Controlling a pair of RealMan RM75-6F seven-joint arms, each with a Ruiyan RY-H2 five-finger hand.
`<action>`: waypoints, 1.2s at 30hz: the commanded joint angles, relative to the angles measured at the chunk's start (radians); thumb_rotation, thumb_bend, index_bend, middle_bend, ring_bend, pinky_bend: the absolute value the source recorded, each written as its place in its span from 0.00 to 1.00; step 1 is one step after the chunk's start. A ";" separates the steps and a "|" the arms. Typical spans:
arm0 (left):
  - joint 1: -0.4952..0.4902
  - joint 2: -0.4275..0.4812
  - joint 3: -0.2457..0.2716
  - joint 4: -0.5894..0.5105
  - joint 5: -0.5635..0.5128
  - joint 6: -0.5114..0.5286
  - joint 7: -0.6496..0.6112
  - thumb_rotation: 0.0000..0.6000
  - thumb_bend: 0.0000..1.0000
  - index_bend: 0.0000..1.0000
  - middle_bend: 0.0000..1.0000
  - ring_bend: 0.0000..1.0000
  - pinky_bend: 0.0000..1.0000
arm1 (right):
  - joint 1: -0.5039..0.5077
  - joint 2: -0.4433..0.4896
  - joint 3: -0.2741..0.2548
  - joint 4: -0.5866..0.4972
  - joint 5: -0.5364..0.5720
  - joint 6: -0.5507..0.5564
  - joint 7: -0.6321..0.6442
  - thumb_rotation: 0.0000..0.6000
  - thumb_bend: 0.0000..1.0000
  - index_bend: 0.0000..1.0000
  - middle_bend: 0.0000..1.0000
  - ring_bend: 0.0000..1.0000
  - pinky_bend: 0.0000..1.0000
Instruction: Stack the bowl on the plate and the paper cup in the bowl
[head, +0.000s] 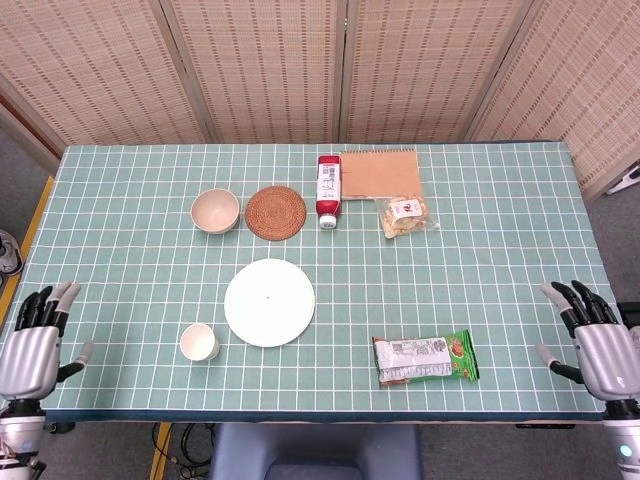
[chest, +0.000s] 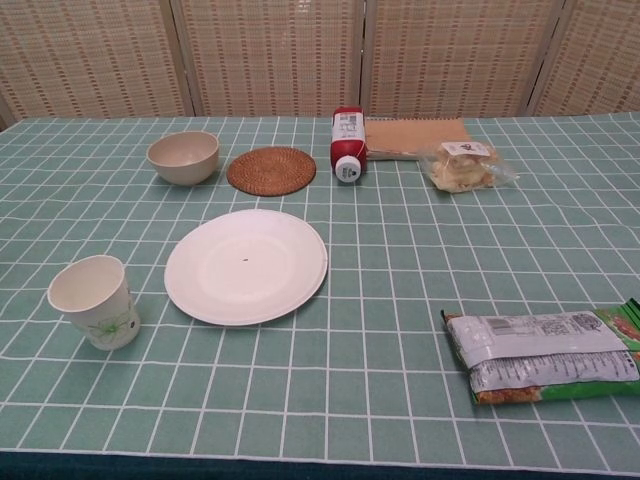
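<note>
White and bare, the plate (head: 269, 302) lies near the front of the green checked table (head: 500, 230), with nothing stacked on it yet. The bowl (head: 215, 210) sits upright farther back and a little left, just beside a woven coaster (head: 276, 212); the paper cup (head: 199, 342) stands upright near the plate's front-left edge, apart from it. Both hands wait at the near corners: the left hand (head: 32, 345) and the right hand (head: 598, 342) each hold nothing, fingers extended and slightly spread. The task looks to be at its very start. The first step is likely the bowl: the left hand would need to reach back, grip it by the rim or sides, then lower it centred on the plate.
</note>
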 joint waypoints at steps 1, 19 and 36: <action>-0.017 0.007 -0.010 0.012 0.009 -0.017 -0.016 1.00 0.33 0.08 0.00 0.00 0.04 | 0.002 0.001 0.000 -0.004 -0.003 -0.002 -0.003 1.00 0.25 0.12 0.12 0.04 0.12; -0.332 -0.009 -0.137 0.286 -0.004 -0.369 -0.204 1.00 0.33 0.18 0.23 0.27 0.33 | 0.007 0.013 -0.003 -0.039 -0.011 -0.008 -0.044 1.00 0.25 0.12 0.12 0.04 0.12; -0.598 -0.254 -0.162 0.696 -0.062 -0.614 -0.298 1.00 0.33 0.28 0.83 0.74 0.87 | 0.012 0.026 -0.002 -0.070 0.006 -0.027 -0.079 1.00 0.25 0.12 0.12 0.04 0.12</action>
